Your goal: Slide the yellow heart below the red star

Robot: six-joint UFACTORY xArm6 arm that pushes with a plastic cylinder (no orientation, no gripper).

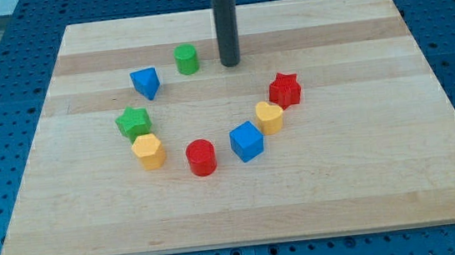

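The yellow heart (269,117) lies on the wooden board right of centre, touching the blue cube (246,141) at its lower left. The red star (285,89) sits just up and to the right of the heart, close to it. My tip (231,63) rests on the board near the view's top centre, well above and left of the heart and star, and just right of the green cylinder (187,59). It touches no block.
A blue triangular block (146,82), a green star (133,121), a yellow hexagon (149,151) and a red cylinder (202,157) form the left and bottom of a ring of blocks. The wooden board (367,181) lies on a blue perforated table.
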